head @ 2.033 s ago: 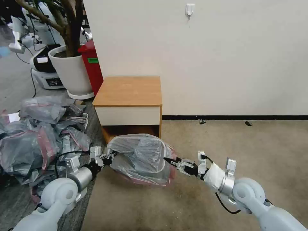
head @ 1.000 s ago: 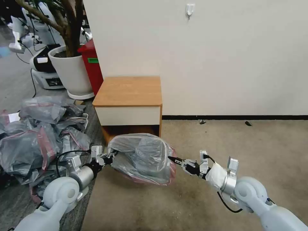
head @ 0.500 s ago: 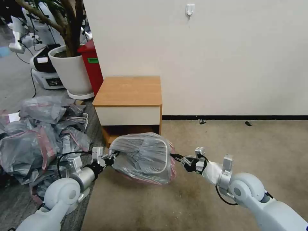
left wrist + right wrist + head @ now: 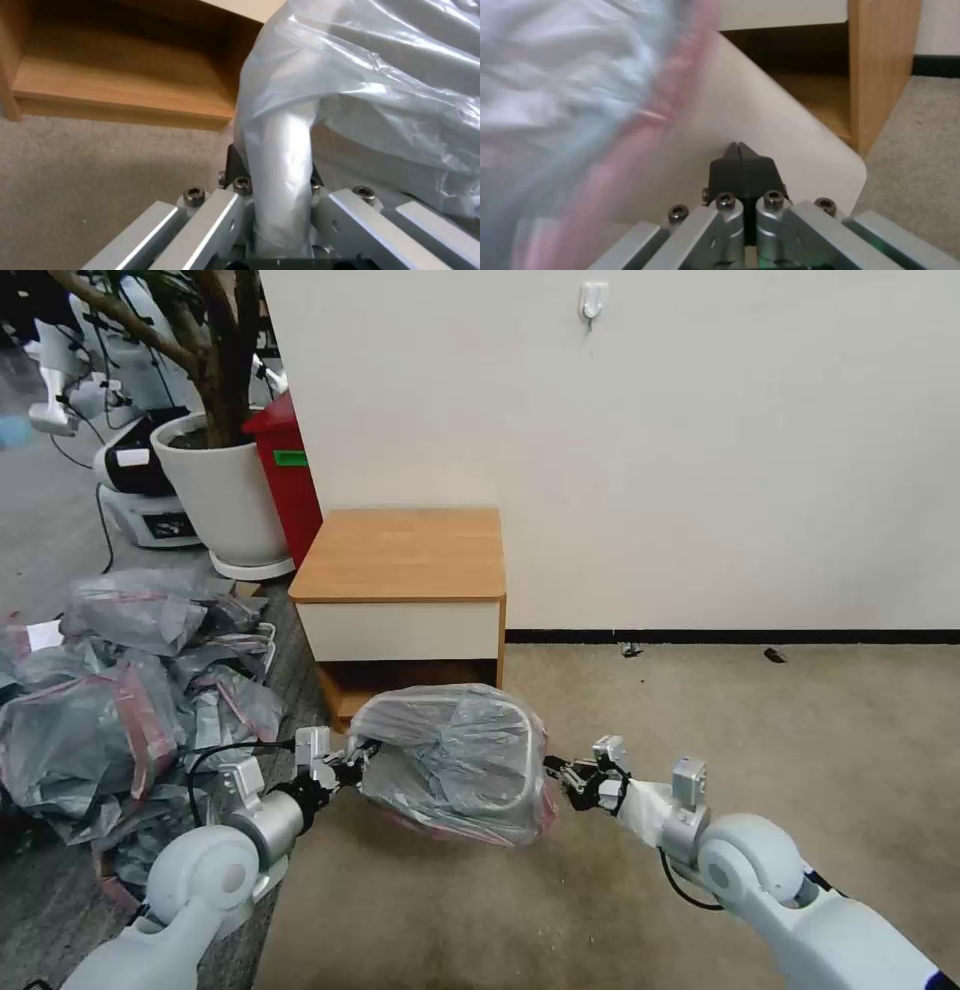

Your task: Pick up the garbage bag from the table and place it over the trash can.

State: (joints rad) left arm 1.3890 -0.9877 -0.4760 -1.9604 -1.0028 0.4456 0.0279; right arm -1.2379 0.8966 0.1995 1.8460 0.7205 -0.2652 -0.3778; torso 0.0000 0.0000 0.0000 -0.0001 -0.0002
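The garbage bag (image 4: 450,760), thin grey plastic with a pink band at its lower edge, lies draped over the trash can on the carpet in front of the table (image 4: 405,555). My left gripper (image 4: 350,760) is shut on a bunched fold of the bag (image 4: 280,150) at the can's left side. On the can's right side my right gripper (image 4: 555,767) is shut with nothing in it. Its fingertips (image 4: 740,150) are pressed together close to the cream wall of the trash can (image 4: 780,123), beside the bag's pink band (image 4: 645,123).
A heap of similar grey-and-pink bags (image 4: 110,710) covers the floor at the left. Behind it stand a white plant pot (image 4: 225,490) and a red box (image 4: 290,470). The wall runs behind the table. Bare carpet (image 4: 800,720) stretches to the right.
My right gripper has drawn back to the right, off the bag's edge, and its arm has swung inward. The left gripper and the bagged can have shifted slightly right and away from me.
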